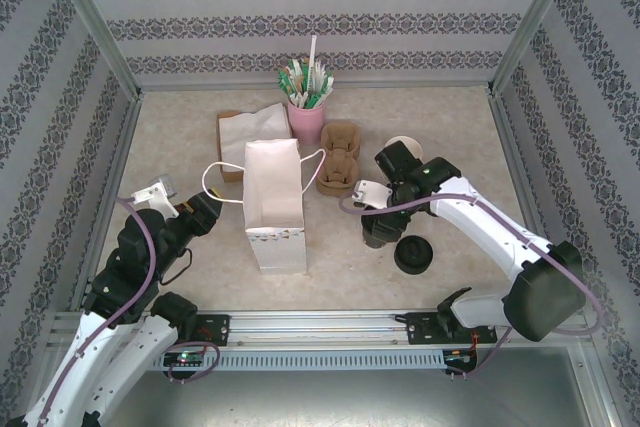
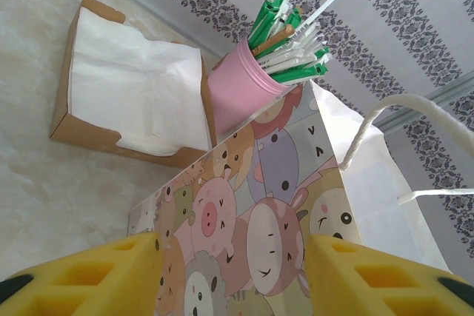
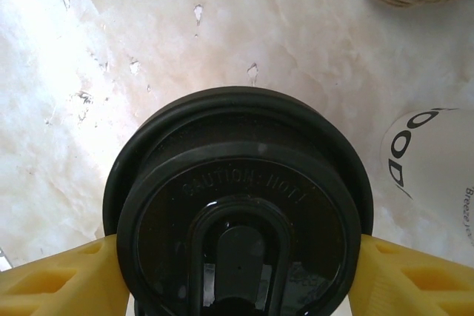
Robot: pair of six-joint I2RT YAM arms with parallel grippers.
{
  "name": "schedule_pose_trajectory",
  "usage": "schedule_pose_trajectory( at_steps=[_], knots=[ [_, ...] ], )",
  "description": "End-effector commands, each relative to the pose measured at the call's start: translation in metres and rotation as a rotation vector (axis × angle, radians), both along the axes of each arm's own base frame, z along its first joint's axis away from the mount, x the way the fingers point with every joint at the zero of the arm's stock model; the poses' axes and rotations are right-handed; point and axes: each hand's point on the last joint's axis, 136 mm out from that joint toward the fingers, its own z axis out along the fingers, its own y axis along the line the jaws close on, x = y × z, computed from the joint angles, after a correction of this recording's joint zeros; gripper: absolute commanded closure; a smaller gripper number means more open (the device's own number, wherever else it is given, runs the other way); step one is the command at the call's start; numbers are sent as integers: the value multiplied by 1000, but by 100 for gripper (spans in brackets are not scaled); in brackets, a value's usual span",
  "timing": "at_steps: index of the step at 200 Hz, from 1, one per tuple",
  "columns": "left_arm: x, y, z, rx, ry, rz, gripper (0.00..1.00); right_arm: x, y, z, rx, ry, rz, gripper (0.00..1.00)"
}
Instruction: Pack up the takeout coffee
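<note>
Coffee (image 3: 237, 190): sat right of the bag and between the right gripper's fingers. From the wrist its black lid, embossed "CAUTION: HOT", hid the cup below. I could not tell whether it stood on the table or hung just above it.
Table (image 1: 450, 127): a pale marbled top inside patterned walls, with everything gathered toward its middle.
Bag (image 1: 275, 202): a white paper bag with cord handles stood upright at the centre, mouth open to the top. Cartoon animals covered the side seen from the left wrist.
Right gripper (image 3: 237, 246): its yellow fingers lay against opposite sides of the lid rim, jaws closed on the coffee.
Left gripper (image 2: 231, 242): was near the left side of the bag with jaws wide and nothing held, the printed bag wall showing beyond the gap.
Napkin box (image 1: 238, 132): a brown cardboard tray of white napkins lay behind the bag, on the left.
Cup carriers (image 1: 338, 159): brown pulp trays were piled just right of the bag's far end.
Pink pot (image 1: 306, 122): stood upright between the napkin box and the carriers, full of green and white sticks.
Pile of lids (image 1: 414, 254): a squat black pile on the table just beside the right gripper, on its near right.
White cup (image 3: 433, 175): carried dark printed lettering and was near the coffee, apart from it.
</note>
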Motion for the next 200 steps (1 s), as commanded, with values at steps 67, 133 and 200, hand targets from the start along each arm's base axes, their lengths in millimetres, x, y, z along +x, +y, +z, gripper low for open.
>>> schedule_pose_trajectory(
  at_steps=[67,133,200],
  knots=[
    [-4,-4,11,-12,-22,-25,45,-13,-1,4,22,-3,-19,31],
    [-3,-5,9,-19,-14,-28,46,-18,3,9,79,-11,-22,17],
    [-4,-5,9,-19,-14,-31,46,-13,8,19,124,-30,-80,16]
  ],
)
